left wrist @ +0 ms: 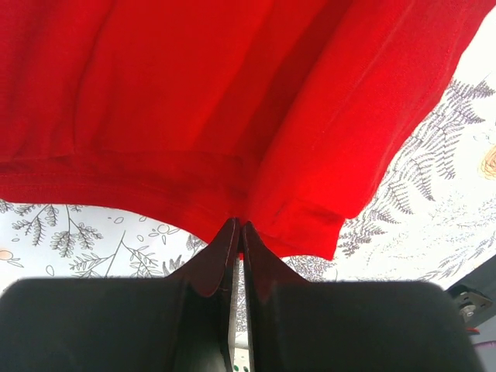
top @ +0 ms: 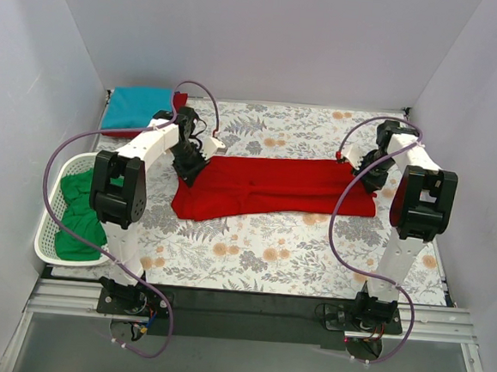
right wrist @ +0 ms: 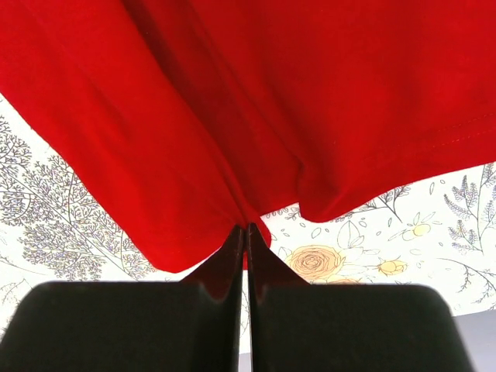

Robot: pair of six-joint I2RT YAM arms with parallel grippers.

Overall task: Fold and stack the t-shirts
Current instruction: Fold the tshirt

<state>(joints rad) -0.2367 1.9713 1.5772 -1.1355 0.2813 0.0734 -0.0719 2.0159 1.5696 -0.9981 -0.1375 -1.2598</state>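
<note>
Left gripper jaws clamped together on hem of red t-shirt; cloth bunched, floral tablecloth beneath.

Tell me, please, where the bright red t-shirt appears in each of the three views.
Top external: the red t-shirt spans the middle of the picture, left to right.
Left wrist: the red t-shirt fills the upper frame, its edge pinched in shut jaws.
Right wrist: the red t-shirt fills the upper frame, likewise pinched in shut jaws.
Shared landmark: the floral tablecloth beneath it.
</note>
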